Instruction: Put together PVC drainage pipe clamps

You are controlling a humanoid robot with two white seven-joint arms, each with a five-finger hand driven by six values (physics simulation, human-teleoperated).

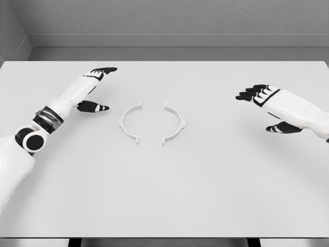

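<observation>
Two white clamp halves lie flat near the middle of the white table [164,195], facing each other like a pair of brackets with a clear gap between them. The left clamp half [129,122] bows away from the gap toward the left; the right clamp half [174,122] bows away toward the right. Each is a thin half-ring with short flat tabs at its two ends and a small nub at the outside of its curve (the white-on-white render makes finer detail, such as holes in the tabs, impossible to make out). The halves do not touch each other, and neither hand touches them.

To the left of the left clamp half, the left hand [95,90] hangs above the table with its dark fingers stretched out and its thumb [93,107] spread apart, pointing toward the clamp; the hand is released and holds nothing. Its arm runs back to the lower left, where the picture edge cuts it off.

Well apart to the right of the right clamp half, the right hand [264,103] is likewise released, fingers extended toward the clamp halves and thumb splayed below, grasping nothing. Its forearm is cut off at the right edge.

Beyond the table's far edge stands a grey wall [164,18].
</observation>
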